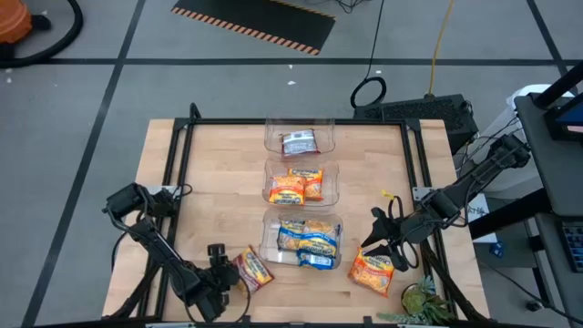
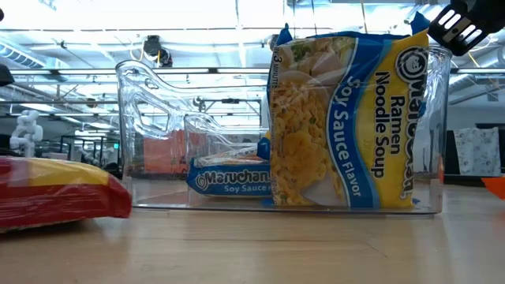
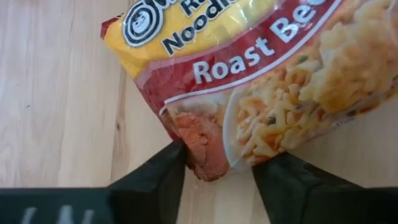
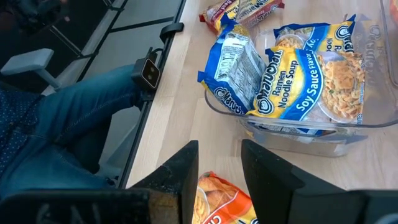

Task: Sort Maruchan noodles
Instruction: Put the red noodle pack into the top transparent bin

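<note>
A reddish-brown Roast Beef packet (image 1: 253, 269) lies flat on the table near its front edge; it also shows in the left wrist view (image 3: 261, 81). My left gripper (image 1: 219, 271) is open just left of it, fingers either side of the packet's near corner (image 3: 202, 158). An orange packet (image 1: 372, 271) lies flat at the front right. My right gripper (image 1: 384, 241) hangs open and empty above it. Three clear bins stand in a row down the middle. The far bin (image 1: 299, 135) holds a reddish-brown packet, the middle bin (image 1: 301, 182) orange packets, and the near bin (image 1: 305, 241) blue-and-yellow packets. My left gripper has the Roast Beef packet's corner (image 3: 202, 158) between its open fingers (image 3: 163, 174). It comes pointing mostly down from the table's left. The packet lies flat on the wood. Whether a finger touches the packet, I cannot tell.
A black frame (image 1: 182, 164) runs along the table's left, far and right sides. A green leafy thing (image 1: 421, 301) lies at the front right corner. A person's legs in jeans (image 4: 74, 118) are by the table's edge. Bare wood (image 1: 223, 191) lies left of the bins.
</note>
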